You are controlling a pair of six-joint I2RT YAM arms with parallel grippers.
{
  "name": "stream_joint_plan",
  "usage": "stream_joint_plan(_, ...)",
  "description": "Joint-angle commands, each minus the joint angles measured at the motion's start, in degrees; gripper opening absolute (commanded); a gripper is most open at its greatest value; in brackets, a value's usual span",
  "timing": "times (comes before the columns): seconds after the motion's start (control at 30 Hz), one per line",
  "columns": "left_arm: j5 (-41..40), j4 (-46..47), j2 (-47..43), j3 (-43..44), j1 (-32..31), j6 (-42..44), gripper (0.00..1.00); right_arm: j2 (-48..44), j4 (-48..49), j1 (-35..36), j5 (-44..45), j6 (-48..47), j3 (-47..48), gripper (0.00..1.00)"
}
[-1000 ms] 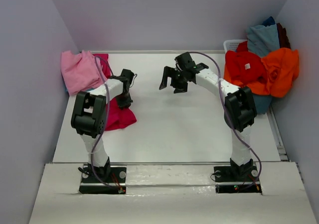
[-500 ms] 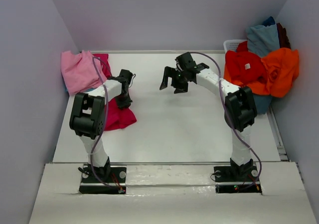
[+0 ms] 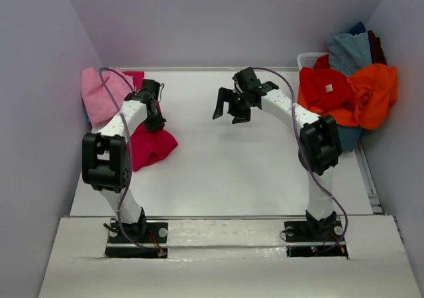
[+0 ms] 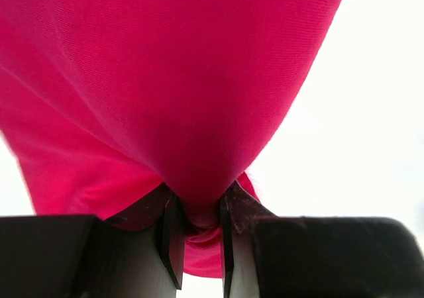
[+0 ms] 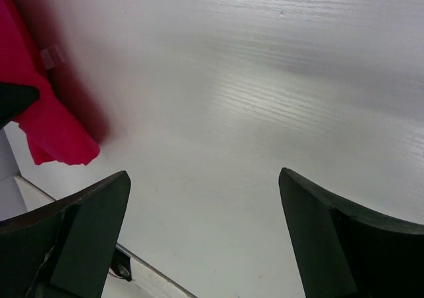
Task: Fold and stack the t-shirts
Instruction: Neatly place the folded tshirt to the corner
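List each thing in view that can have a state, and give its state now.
left gripper, shut on the crimson-magenta t-shirt.
crimson-magenta t-shirt, bunched, not folded, one fold pinched.
right gripper, open, empty, over the table.
light pink t-shirt, loosely folded, far left.
red t-shirt, crumpled, in the heap.
orange t-shirt, crumpled, in the heap.
grey-blue t-shirt, crumpled, atop the heap.
white basket, overfilled.

crimson t-shirt (image 4: pixel 165 79) overruns the left wrist view; piled t-shirts (image 3: pixel 348 89) mostly hide the basket (image 3: pixel 308 59).
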Motion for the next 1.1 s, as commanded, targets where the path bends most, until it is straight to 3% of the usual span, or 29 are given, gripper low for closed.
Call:
stream_joint_plan(0.0, -0.6, 2.2, -7.6, 2.8, 1.6, 0.5, 0.06, -1.0, -1.7, -0.4, -0.5, -0.9, 2.7, 1.00)
stream_joint_plan(0.43, 4.4, 12.2, -14.3, -4.6, 4.5, -3.2, 0.06, -0.3, -5.2, -0.4, 0.5, -1.3, 5.0, 1.00)
stream_joint_plan(1.07, 10.7, 24.5, -10.4, 1.0, 14.9, -7.0, 0.06, -1.5, -9.4, -0.4, 3.5, -2.6, 3.2, 1.00)
